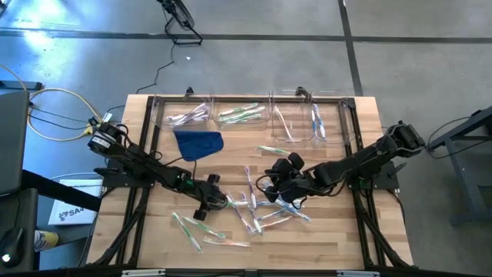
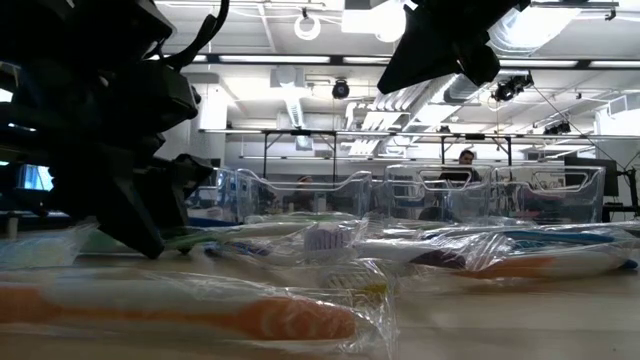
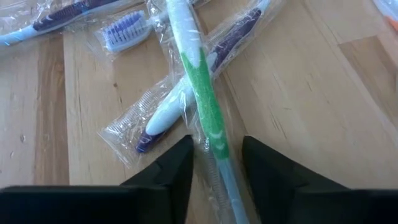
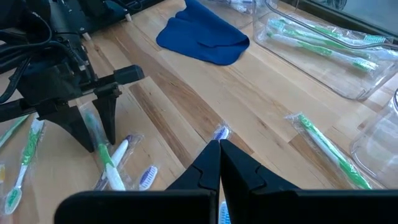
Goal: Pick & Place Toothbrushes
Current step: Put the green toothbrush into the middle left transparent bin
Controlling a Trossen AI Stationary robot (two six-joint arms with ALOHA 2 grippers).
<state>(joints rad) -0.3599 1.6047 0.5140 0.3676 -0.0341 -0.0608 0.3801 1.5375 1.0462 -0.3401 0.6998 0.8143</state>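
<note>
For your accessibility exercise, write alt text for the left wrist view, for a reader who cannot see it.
The left gripper straddles a wrapped green toothbrush on the wooden table, one dark finger on each side. The green toothbrush lies across a wrapped purple toothbrush, with a blue-bristled toothbrush beyond.
</note>
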